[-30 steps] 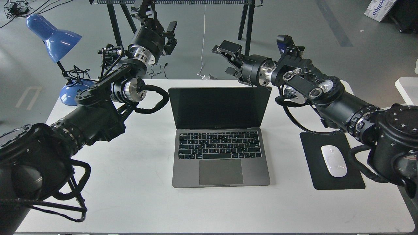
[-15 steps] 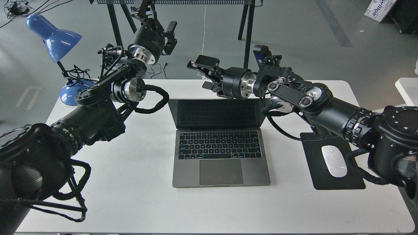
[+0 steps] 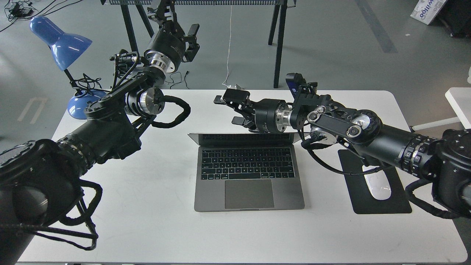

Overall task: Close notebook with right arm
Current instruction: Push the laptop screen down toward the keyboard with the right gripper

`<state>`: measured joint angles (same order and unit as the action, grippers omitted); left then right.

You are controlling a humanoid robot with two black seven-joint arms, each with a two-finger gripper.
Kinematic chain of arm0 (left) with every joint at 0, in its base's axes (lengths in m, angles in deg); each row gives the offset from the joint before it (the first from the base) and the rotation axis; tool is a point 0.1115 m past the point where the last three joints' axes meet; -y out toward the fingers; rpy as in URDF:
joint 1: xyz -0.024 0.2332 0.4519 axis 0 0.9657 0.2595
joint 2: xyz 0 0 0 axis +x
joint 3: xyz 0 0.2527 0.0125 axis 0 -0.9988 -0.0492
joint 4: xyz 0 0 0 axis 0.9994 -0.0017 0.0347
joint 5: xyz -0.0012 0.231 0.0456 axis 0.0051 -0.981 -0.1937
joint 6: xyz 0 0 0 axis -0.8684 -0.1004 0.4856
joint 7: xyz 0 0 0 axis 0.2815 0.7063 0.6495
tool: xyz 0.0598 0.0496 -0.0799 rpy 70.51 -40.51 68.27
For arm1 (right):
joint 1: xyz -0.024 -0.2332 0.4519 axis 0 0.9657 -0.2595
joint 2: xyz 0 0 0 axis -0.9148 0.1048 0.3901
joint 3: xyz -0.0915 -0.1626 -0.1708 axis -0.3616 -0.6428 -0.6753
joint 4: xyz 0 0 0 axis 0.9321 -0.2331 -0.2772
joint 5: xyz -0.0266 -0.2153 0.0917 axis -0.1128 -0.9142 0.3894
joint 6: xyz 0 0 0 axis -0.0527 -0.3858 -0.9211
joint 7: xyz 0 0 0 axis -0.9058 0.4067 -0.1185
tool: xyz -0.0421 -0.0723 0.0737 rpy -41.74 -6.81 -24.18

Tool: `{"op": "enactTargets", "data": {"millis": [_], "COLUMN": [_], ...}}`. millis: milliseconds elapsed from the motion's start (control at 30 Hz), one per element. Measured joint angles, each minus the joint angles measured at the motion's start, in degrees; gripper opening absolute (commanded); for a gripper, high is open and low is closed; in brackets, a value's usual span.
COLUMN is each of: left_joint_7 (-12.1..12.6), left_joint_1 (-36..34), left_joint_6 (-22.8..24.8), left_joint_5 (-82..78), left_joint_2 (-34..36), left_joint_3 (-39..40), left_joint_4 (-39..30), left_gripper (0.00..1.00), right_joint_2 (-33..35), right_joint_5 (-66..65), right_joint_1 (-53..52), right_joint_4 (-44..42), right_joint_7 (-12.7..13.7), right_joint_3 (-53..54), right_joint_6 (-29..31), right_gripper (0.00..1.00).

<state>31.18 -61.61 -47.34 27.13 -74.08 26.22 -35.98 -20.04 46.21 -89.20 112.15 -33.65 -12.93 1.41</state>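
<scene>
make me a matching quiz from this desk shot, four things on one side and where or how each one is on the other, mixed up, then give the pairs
Things:
1. notebook
2. mouse
3. lamp
4. right gripper

Place or state:
A. blue, at the table's far left corner
B. open, above the back of the lid
C. lid tipped far forward, keyboard not yet covered
D. white, on the black pad, partly behind the right arm

Pairs: 1-C, 2-D, 3-A, 4-B
</scene>
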Motion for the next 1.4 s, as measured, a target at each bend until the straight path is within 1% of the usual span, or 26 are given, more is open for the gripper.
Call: {"op": "enactTargets", "data": {"millis": [200, 300, 500, 800, 1067, 1400], "left_joint_7": [0.0, 0.0, 0.0, 0.0, 0.0, 0.0], "left_joint_1": [0.0, 0.0, 0.0, 0.0, 0.0, 0.0], "left_joint_6": [0.0, 0.0, 0.0, 0.0, 0.0, 0.0], "left_joint_5": [0.0, 0.0, 0.0, 0.0, 0.0, 0.0], "left_joint_2": [0.0, 0.0, 0.0, 0.0, 0.0, 0.0], "left_joint_3": [0.0, 0.0, 0.0, 0.0, 0.0, 0.0], "left_joint_4": [0.0, 0.0, 0.0, 0.0, 0.0, 0.0], "left_gripper": [1.00, 1.00, 1.00, 1.00, 1.00, 1.00], "right_joint_2": [3.5, 4.5, 5.1, 4.7, 4.7, 4.6], "right_joint_5": [-0.1, -0.2, -0.5, -0.5, -0.8, -1.1], "right_joint_1": [1.3, 1.9, 3.8, 6.1, 8.6, 9.6], "right_joint_4": [5.6, 6.6, 6.7, 6.6, 6.2, 6.4], "right_joint_7": [0.0, 0.0, 0.0, 0.0, 1.1, 1.5], "right_joint_3": [-2.7, -3.7, -4.5, -10.2, -10.5, -10.4], "right_joint_6": [-0.1, -0.2, -0.2, -1.0, -1.9, -3.0], "right_gripper": [1.00, 1.00, 1.00, 1.00, 1.00, 1.00]}}
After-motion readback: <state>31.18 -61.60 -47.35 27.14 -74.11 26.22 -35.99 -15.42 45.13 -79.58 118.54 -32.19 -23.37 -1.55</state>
